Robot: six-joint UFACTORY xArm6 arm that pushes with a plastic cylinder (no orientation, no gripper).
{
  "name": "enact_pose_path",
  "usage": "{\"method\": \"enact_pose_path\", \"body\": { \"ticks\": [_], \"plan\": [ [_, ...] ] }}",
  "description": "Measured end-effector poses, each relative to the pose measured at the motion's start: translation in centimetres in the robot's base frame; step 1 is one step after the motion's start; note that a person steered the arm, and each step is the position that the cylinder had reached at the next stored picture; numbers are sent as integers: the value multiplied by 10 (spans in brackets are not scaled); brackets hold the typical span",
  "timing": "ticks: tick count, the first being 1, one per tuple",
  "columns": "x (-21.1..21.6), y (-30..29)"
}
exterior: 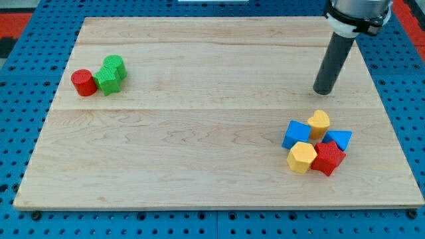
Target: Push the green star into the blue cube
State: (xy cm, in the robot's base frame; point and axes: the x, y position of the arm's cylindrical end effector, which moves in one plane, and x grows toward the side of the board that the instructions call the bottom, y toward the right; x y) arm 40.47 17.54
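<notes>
On the far left of the bench (199, 153) sits a red cylinder (83, 82), and touching its right side are two green blocks: the green star (106, 81), nearer the onlooker, and a second green block (115, 66) just behind it, whose shape is hard to make out. The middle of the board lies between them and the other group.

Over on the right, near the front, a cluster huddles: the blue cube (297, 133) on its left edge, a yellow block (319, 123) behind it, a yellow hexagon (302, 157) in front, a red block (328, 158) beside that and a blue triangle (339, 139) at the right.

The arm carries no gripper, only a dark rod, so nothing is held; its tip (323, 92) rests on the wood beyond the cluster, well apart from the star.

The push has not begun. Done well, the tip would travel round to the star's far-left side, slipping between it and the cylinder, then drive it steadily rightward and slightly nearer, correcting for spin so it meets the cube's open left face without dragging the other green block along.
</notes>
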Motion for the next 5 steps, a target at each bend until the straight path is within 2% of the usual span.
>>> {"method": "enact_pose_path", "body": {
  "ticks": [1, 3, 5],
  "plan": [
    [-15, -58],
    [-49, -98],
    [-74, -170]
  ]
}}
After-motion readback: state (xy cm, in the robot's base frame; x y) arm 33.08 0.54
